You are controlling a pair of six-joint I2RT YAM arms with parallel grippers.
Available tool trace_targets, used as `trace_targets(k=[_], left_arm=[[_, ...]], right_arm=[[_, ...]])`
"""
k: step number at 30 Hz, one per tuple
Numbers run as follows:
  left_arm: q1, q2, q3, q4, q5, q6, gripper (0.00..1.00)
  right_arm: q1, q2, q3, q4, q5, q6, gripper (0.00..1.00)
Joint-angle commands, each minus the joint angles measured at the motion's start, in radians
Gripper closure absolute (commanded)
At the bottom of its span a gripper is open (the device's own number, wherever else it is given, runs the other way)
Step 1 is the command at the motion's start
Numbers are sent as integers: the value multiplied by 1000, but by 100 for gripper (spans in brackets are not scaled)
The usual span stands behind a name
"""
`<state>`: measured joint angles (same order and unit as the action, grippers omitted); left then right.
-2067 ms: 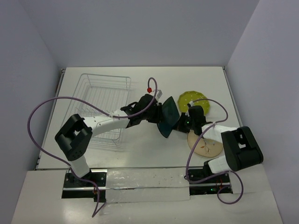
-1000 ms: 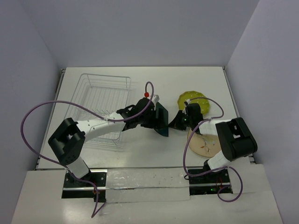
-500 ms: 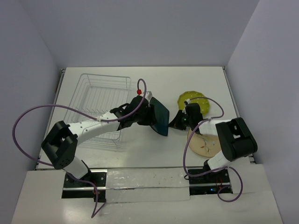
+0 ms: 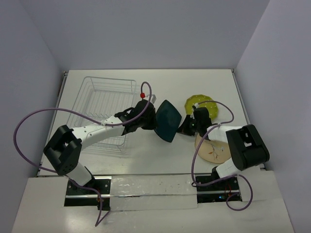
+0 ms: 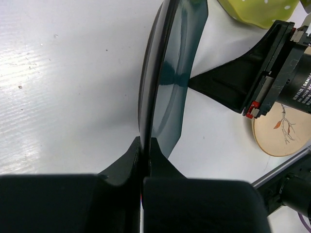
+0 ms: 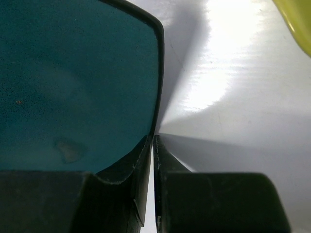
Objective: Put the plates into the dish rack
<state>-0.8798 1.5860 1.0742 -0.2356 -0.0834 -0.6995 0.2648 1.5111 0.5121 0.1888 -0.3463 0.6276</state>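
The dark teal rounded-square plate is held up off the table between both arms, tilted on edge. My left gripper is shut on its left rim; in the left wrist view the rim runs edge-on into the closed tips. My right gripper is shut on the opposite rim, its tips pinching the edge of the teal face. The yellow-green dotted plate and the cream floral plate lie on the table at right. The white wire dish rack stands at the left.
The right gripper's black body sits just beyond the teal plate in the left wrist view, with the cream plate and yellow-green plate behind it. The rack lies under the left forearm. Purple cables loop over both arms.
My left gripper has closed onto the teal plate's left rim. The plate has tipped so its face shows more to the top camera. The right gripper has kept its hold.
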Motion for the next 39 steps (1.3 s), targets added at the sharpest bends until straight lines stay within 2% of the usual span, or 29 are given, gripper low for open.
trace_targets(k=[1,5,9,10,17,20,21,24,27,28,29,30,32,34,39], left_arm=[[-21,-59,23,107,4,-20,100],[-22,-110,20,143,-35,11,100],[-26,-162,53,160,-79,70,100],[-27,-175,59,170,-93,86,100],[-26,-270,133,169,-228,202,100],[-25,-302,212,42,-368,248,100],[-25,-313,257,-14,-457,256,100],[-2,-390,240,-78,-620,306,100],[42,-503,210,-116,-639,380,100],[86,-575,181,-123,-661,415,100],[122,-580,163,-120,-662,438,100],[210,-649,139,-126,-581,466,100],[279,-744,117,-102,-503,519,100],[329,-802,65,-80,-546,565,100],[401,-816,-17,-89,-571,611,100]], right_arm=[[11,-103,-6,-148,85,-58,83],[11,-262,23,-233,93,-91,70],[11,-452,73,-356,134,-121,47],[10,-508,87,-380,149,-127,44],[9,-643,127,-449,179,-139,42],[8,-661,141,-478,194,-139,38],[8,-668,147,-486,202,-136,37],[6,-680,153,-500,218,-131,33],[7,-686,157,-518,236,-137,30],[5,-687,157,-520,234,-138,30],[4,-689,155,-520,229,-146,30],[7,-689,155,-519,227,-150,29],[4,-682,158,-514,220,-161,29],[3,-671,164,-517,228,-168,27],[-2,-628,174,-515,255,-158,11]])
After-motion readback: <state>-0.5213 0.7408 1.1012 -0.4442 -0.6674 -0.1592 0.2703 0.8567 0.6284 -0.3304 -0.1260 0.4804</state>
